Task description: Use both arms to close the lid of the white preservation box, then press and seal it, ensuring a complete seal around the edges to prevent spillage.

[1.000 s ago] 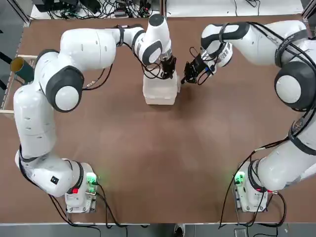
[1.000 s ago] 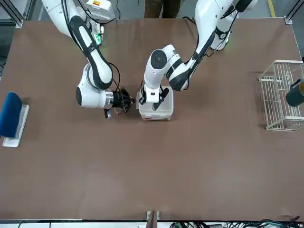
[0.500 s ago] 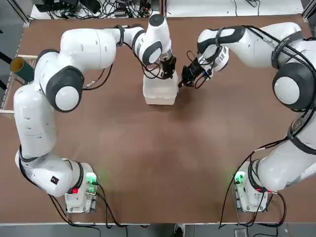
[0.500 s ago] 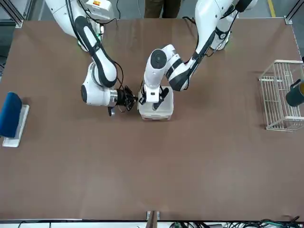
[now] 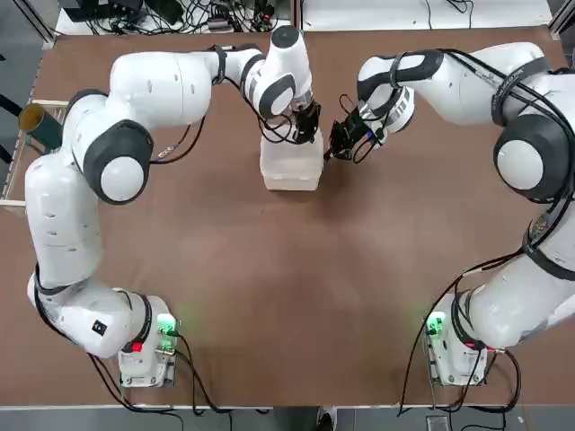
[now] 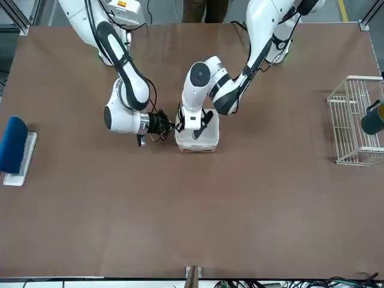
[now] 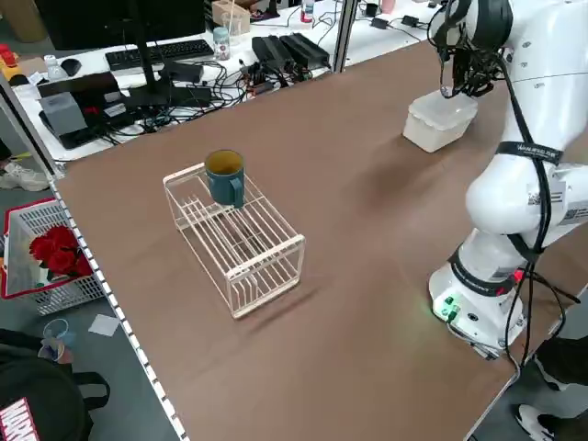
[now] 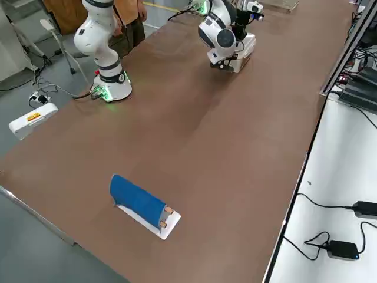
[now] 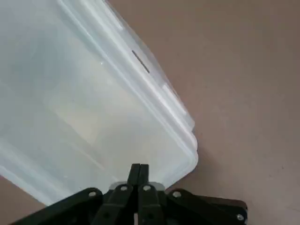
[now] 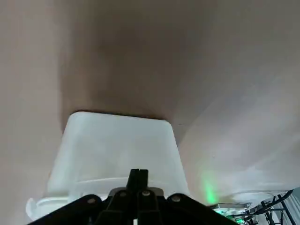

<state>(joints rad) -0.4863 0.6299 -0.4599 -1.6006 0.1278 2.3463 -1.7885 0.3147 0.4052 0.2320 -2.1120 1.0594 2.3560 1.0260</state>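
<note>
The white preservation box (image 5: 292,177) sits on the brown bench (image 5: 296,296), toward the far side and around the middle. Its translucent lid (image 9: 84,103) lies over the top; whether the edges are fully sealed cannot be told. The left tool (image 5: 305,124) is over the box, pointing down at the lid, its two fingers together with nothing between them. Whether they touch the lid is not clear. The right tool (image 5: 340,146) is just beside the right side of the box, also with its fingers together and holding nothing; contact with the box cannot be made out.

Over on the left of the bench stands a white wire rack (image 7: 234,243), with a teal mug (image 7: 225,179) at its top. Well apart from the box, on the right of the bench, a blue roll-shaped thing (image 8: 137,199) rests with a white plate (image 8: 168,227) under it. A person (image 8: 126,23) stands beyond the bench's near edge.
</note>
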